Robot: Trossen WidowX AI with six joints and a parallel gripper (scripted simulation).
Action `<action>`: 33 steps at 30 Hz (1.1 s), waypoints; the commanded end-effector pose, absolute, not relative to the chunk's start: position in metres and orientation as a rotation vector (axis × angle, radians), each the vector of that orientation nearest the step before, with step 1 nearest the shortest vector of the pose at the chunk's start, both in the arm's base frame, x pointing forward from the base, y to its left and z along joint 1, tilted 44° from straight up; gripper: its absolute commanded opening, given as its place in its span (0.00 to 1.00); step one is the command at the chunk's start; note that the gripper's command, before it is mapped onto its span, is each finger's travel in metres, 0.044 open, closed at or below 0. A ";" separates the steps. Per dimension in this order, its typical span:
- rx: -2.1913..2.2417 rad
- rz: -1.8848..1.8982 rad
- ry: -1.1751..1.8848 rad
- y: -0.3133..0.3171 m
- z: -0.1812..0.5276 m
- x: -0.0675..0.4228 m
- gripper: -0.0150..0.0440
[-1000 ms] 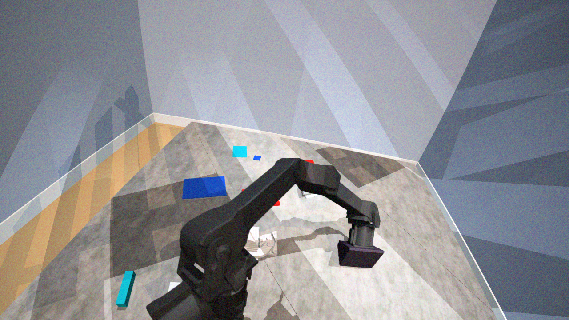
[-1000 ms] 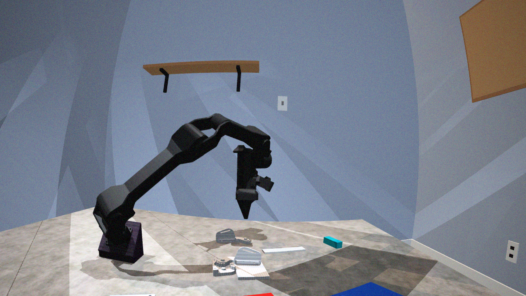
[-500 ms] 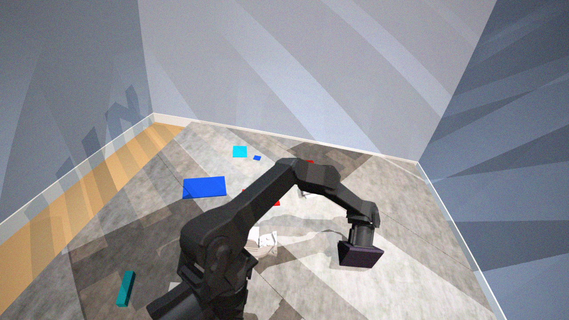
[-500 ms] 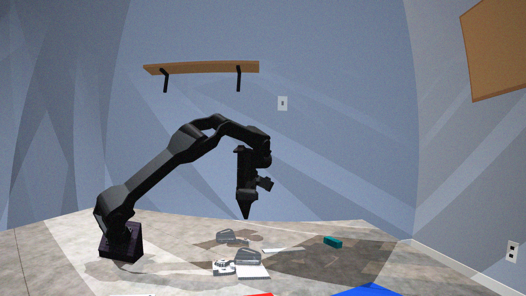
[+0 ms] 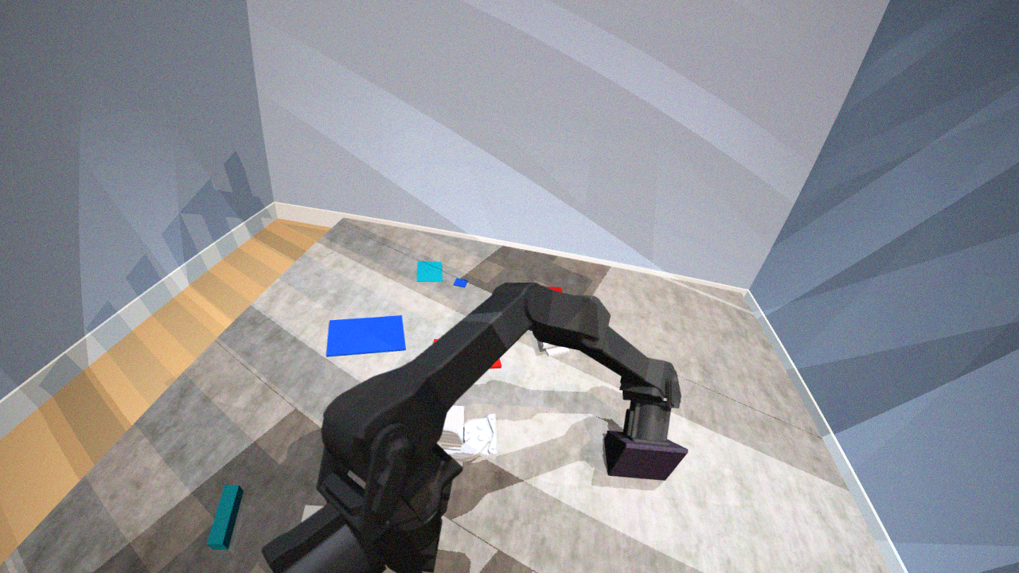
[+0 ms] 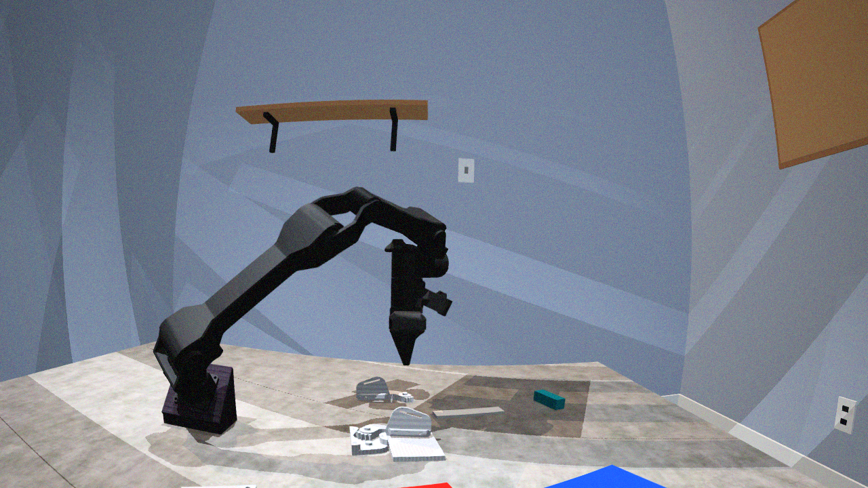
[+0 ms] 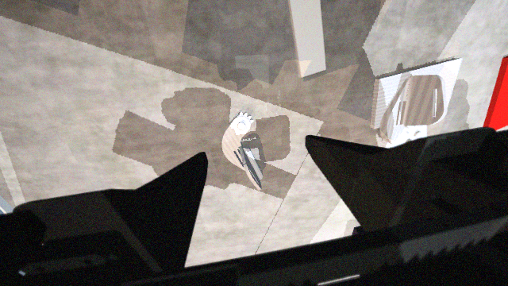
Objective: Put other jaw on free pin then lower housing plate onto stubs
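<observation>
My gripper is open and empty, high above the table. The loose white jaw lies on the table below it, showing between the fingertips in the wrist view, with its toothed end at the top. The white base stands apart from it, to the right in the wrist view, and carries the other jaw. The right finger partly hides the base's pin end. A white part beyond the arm may be the housing plate; it is mostly hidden.
A flat white strip lies near the jaws. A teal block, a blue plate, a cyan square and red pieces, one of them red beside the base, lie farther out.
</observation>
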State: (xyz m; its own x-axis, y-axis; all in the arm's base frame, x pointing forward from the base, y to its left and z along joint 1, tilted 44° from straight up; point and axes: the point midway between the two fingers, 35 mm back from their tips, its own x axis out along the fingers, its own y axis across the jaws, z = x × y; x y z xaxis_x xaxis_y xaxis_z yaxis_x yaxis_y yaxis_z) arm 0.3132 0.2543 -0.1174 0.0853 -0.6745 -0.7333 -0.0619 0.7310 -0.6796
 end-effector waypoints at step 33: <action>-0.649 -0.508 1.432 0.254 -0.117 0.313 0.69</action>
